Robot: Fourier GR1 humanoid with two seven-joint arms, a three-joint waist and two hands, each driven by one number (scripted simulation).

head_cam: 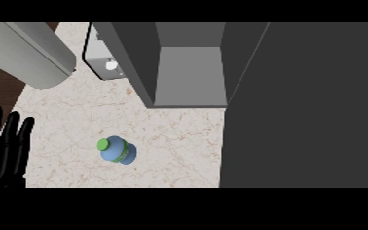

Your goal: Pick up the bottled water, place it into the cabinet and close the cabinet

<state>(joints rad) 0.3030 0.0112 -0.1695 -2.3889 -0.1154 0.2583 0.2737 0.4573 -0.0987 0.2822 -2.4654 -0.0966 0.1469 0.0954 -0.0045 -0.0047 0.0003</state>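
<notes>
Bottle untouched on surface, cabinet open. My left hand rests open at edge; right unseen. Pick, place, close all left.

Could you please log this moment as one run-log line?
bottled water: upright on counter, ungrasped | cabinet: open | left hand: open at left edge | right hand: not visible

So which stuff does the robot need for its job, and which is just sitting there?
Needed:
- bottle, standing on the counter
- cabinet, open
- cabinet door, swung open
- left hand, resting open at the left edge

Just there:
- grey cylinder, top left
- white box beside the cabinet
</notes>
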